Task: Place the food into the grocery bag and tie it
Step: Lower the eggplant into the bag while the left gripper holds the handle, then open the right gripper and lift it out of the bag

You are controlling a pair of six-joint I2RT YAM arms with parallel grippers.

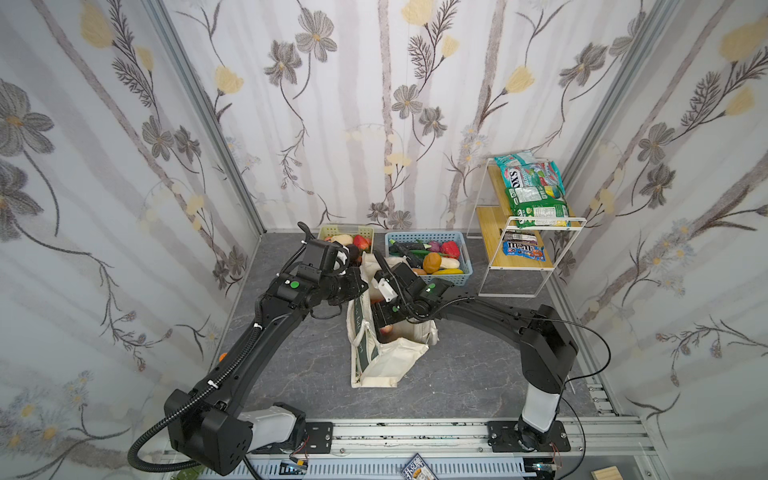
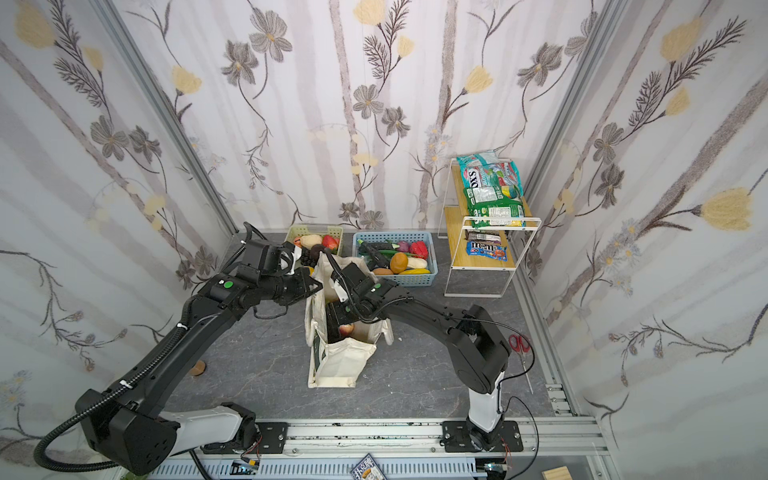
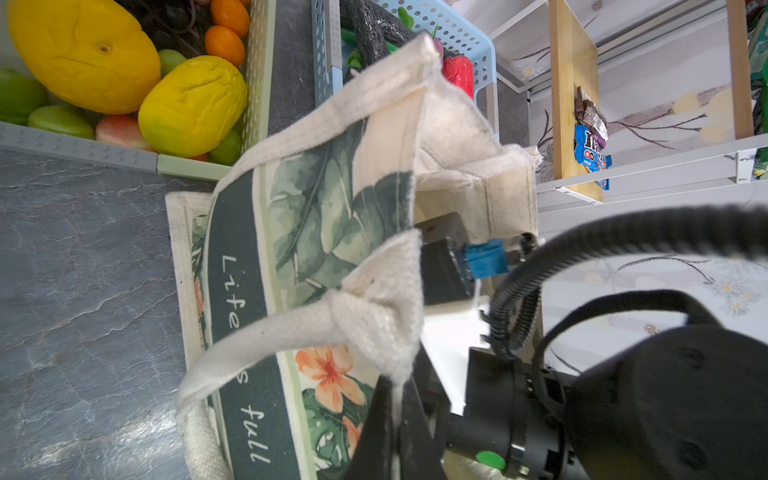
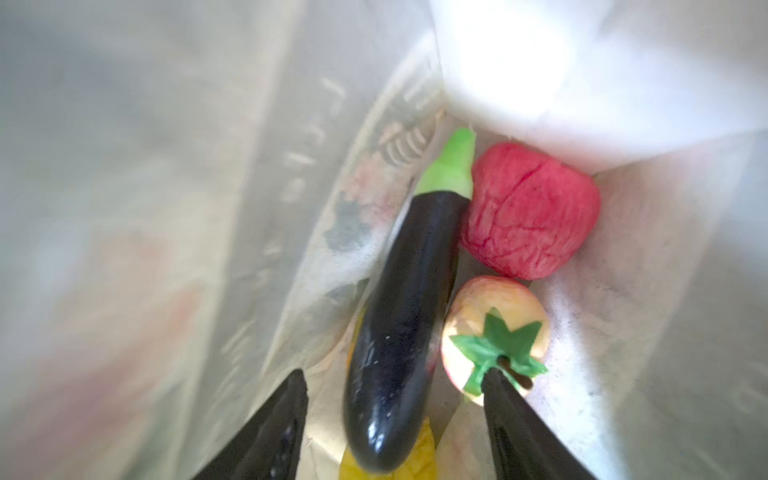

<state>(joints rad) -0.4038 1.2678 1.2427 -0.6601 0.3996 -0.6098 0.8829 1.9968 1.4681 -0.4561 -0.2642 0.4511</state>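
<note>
Canvas bag hides the right gripper tips from above — inside, jaws spread either side of the eggplant, walls close; left gripper pinches the rim.

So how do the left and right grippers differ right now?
The left gripper is shut, pinching the grocery bag by its cream rim from outside; the right gripper is open, down inside the bag. The left holds fabric; the right holds nothing, its jaws standing either side of the eggplant lying there. Both are at the same bag.
</note>
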